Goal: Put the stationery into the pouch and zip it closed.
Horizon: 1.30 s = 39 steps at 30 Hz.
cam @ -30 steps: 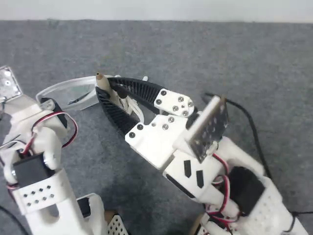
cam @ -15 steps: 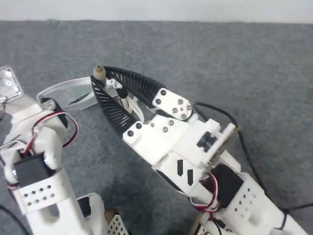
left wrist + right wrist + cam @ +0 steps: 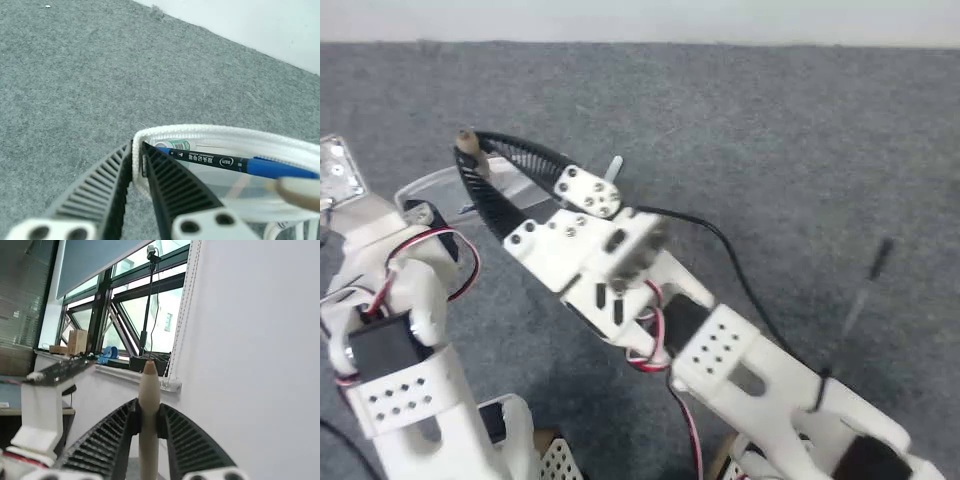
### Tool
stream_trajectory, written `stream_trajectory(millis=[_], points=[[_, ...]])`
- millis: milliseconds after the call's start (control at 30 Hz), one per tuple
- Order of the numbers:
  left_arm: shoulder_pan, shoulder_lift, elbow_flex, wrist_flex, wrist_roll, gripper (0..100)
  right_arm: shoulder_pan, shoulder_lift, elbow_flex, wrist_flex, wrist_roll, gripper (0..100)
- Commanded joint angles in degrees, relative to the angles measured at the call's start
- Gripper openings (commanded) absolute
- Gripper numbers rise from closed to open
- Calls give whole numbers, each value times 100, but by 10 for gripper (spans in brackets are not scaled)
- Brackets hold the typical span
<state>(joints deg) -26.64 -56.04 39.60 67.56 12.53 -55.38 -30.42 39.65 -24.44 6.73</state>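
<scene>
Counter (image 3: 770, 130) of grey cloth carries both arms in the high view: the left arm (image 3: 395, 340) low at one side, the right arm (image 3: 620, 280) stretched slantwise across from the other. The right jaws are clamped on a beige pen (image 3: 468, 140), whose brownish tip pokes out just past their ends. The clear pouch (image 3: 435, 185) lies just beneath and beside those jaws, its white rim curving away toward the end of the left arm. A black cable (image 3: 740, 280) trails along the right arm

In the left wrist view the left jaws are closed together on the white rim of the pouch (image 3: 215, 132), pinching it at its rounded end. Inside the pouch, just beyond the jaws, a blue pen (image 3: 240, 164) lies lengthwise, with a small green-and-white item (image 3: 172, 145) near its dark end. A blurred beige shape (image 3: 300, 192) hangs over the pouch, off to one side of the jaws

In the right wrist view the right jaws grip the beige pen (image 3: 148, 390), which stands out between them past their tips. Beyond are a pale wall (image 3: 260, 340) and a window (image 3: 125, 315)
</scene>
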Motion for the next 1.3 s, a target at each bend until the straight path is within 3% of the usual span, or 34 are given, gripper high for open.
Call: stream_trajectory(millis=[0,433,667,867,1100,1267], points=[[26,88,119,-9,-44,12,-40,391,-62,-259,747,7],[9,88,154,-9,-44,12,57,1288,-88,-233,1081,7],[0,88,180,-9,-44,12,84,1376,-800,1596,1081,27],[0,88,180,-9,-35,12,136,1393,-870,1930,1037,197],[0,88,180,-26,-35,12,119,1244,-862,1947,1055,162],[0,88,180,-26,-35,12,110,725,-949,2527,1037,162]])
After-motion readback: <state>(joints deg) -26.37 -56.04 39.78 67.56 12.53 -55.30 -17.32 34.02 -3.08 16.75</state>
